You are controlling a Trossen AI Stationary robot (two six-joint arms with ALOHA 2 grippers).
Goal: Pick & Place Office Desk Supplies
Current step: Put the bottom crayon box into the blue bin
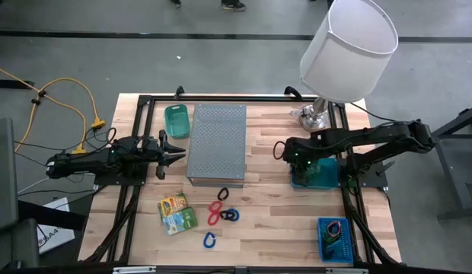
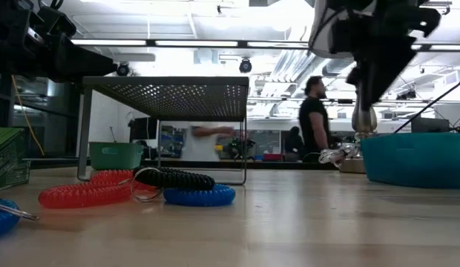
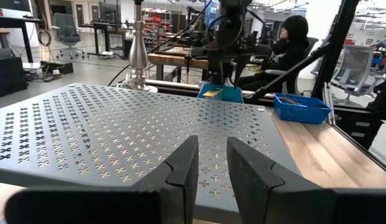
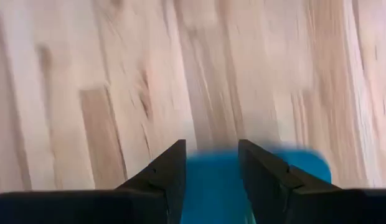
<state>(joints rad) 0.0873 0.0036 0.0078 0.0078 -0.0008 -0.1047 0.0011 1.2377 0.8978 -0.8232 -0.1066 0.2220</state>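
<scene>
Your right gripper [image 4: 210, 163] hangs with its jaws parted and nothing between them, over the teal bin [image 1: 316, 175] right of the grey perforated box [image 1: 216, 144]. Your left gripper [image 3: 211, 168], also parted and holding nothing, waits left of that box. In front of the box lie red, dark and blue coiled loops [image 1: 221, 211] and yellow-green printed packets [image 1: 176, 213].

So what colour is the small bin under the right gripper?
Teal small bin, clearest in the high view.

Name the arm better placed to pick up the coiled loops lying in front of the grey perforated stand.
Probably left. The left gripper, jaws open and empty, sits beside the stand, with bare table between it and the red coil. The right gripper hovers over the teal bin, farther from the coils.
</scene>
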